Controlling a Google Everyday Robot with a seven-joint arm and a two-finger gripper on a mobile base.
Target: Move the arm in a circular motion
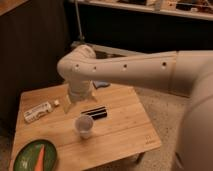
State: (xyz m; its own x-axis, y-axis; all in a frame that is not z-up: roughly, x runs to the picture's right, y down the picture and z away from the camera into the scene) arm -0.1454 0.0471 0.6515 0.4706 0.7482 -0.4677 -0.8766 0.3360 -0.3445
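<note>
cream arm (125, 70), claw (68, 106) over wooden table (127, 127), blue thing (102, 84) partly hidden

Hidden and cut off
The arm (130, 70) runs off at the right and covers part of a blue thing (101, 84) by the surface's (127, 131) far edge. The claw (67, 108) hangs toward the far-left corner. The plate (30, 159) at the near-left corner is cropped.

One arm (125, 70), one pincer (67, 107) over one table (127, 131) — one cup (84, 126), one plate (22, 151), one carrot (40, 157), one packet (38, 112)
</note>
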